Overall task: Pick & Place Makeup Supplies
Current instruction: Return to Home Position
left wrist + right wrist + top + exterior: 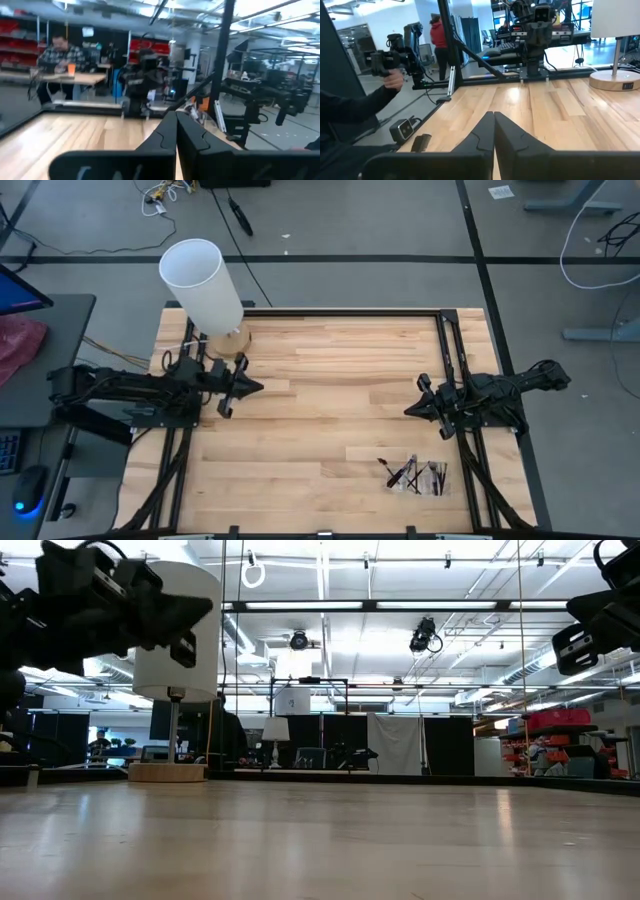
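Observation:
The makeup brushes [415, 474], thin dark sticks with pale ferrules, lie in a loose heap on the table near its near right corner, seen only in the high view. My left gripper [258, 388] hovers above the table's left side, shut and empty, pointing toward the right edge; its fingers meet in the left wrist view [176, 131]. My right gripper [408, 410] hovers at the right side, shut and empty, pointing left, beyond the heap toward the far edge; its fingers meet in the right wrist view [494, 129].
A big white cylinder [203, 285] stands on a round wooden base [228, 340] at the far left corner, just behind my left gripper. Black frame rails [452, 360] border the table. A person's hand with a device [395, 75] shows beyond the table. The middle of the tabletop [330, 390] is bare wood.

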Controlling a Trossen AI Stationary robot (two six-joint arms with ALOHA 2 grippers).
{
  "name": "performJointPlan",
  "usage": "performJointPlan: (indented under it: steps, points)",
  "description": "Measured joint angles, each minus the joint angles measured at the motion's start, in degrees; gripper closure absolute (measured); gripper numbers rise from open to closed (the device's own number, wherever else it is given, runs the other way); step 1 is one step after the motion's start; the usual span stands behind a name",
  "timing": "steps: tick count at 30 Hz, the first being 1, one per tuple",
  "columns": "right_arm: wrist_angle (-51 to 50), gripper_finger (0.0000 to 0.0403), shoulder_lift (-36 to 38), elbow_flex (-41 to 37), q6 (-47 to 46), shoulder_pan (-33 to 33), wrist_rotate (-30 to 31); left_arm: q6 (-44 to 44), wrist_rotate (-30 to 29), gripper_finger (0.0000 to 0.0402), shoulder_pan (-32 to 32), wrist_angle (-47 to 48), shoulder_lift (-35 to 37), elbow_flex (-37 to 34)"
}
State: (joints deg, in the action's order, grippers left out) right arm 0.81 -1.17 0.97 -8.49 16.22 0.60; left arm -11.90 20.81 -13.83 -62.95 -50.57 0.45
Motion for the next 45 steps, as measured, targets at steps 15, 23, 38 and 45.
performJointPlan:
  steps: [15,23,38,45]
  points:
    - [0.0,0.0389,0.0,0.0,0.0,0.0,0.0,7.2,-10.1,0.0401,9.0,26.2,21.5,0.0]
    - [0.0,0.0389,0.0,0.0,0.0,0.0,0.0,7.4,-13.5,0.0400,8.7,42.0,36.4,0.0]
    - [0.0,0.0389,0.0,0.0,0.0,0.0,0.0,6.4,-19.6,0.0398,9.0,59.6,50.5,0.0]
    - [0.0,0.0389,0.0,0.0,0.0,0.0,0.0,6.5,-19.9,0.0397,9.0,61.5,50.3,0.0]
